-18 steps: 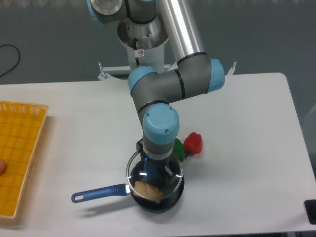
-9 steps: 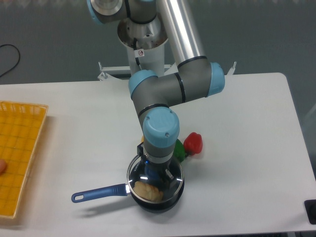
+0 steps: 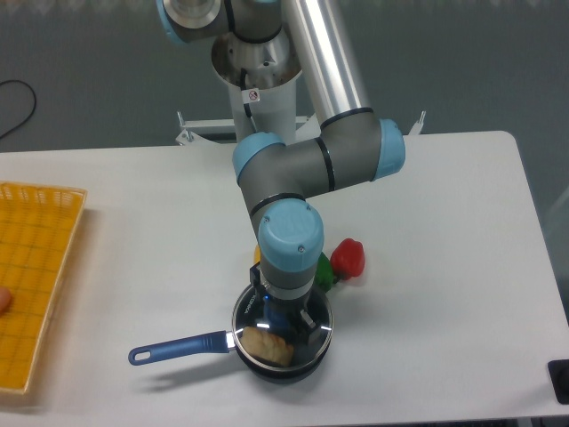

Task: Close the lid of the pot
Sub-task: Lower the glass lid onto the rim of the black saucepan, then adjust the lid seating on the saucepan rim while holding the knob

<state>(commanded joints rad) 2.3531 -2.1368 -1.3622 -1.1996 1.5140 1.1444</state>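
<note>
The pot [image 3: 283, 365], a small dark saucepan with a long blue handle [image 3: 175, 349], stands near the table's front edge. The glass lid [image 3: 307, 342] lies level over its rim, with a pale pastry [image 3: 267, 345] showing through it. My gripper [image 3: 283, 318] points straight down over the lid's centre, and its fingers stand around the blue knob, which the wrist mostly hides. From here I cannot tell whether the jaws press the knob or stand loose.
A red pepper [image 3: 348, 258] and a green one [image 3: 324, 271] lie just behind the pot on the right. A yellow basket [image 3: 36, 276] sits at the table's left edge. The table's front edge runs close below the pot.
My gripper has come down with the lid, which dropped from a slight tilt above the pot onto its rim. The pot stayed in place.
</note>
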